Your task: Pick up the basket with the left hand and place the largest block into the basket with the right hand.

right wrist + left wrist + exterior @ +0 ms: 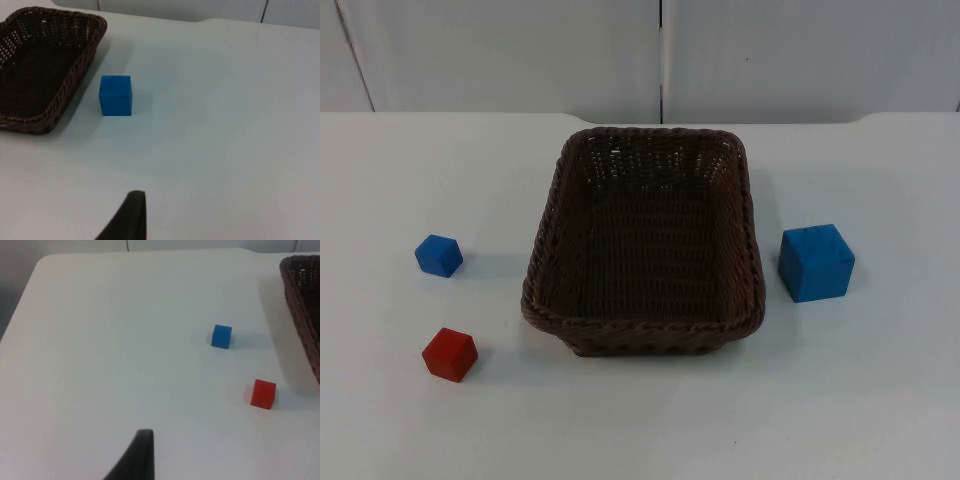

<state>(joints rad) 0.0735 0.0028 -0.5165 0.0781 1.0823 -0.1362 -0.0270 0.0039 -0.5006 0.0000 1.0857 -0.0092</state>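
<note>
Largest blue block (pixel 115 95) lies apart from the right hand (pixel 131 215).

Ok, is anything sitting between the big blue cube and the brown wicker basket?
Nothing visible: bare white table separates the large blue cube from the brown wicker basket, which stands beside it, empty.

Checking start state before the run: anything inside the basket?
Nothing: the basket shows only its bare woven floor. All three blocks sit outside on the table: large blue block, small blue block, red block. The near wall hides a strip of floor.
</note>
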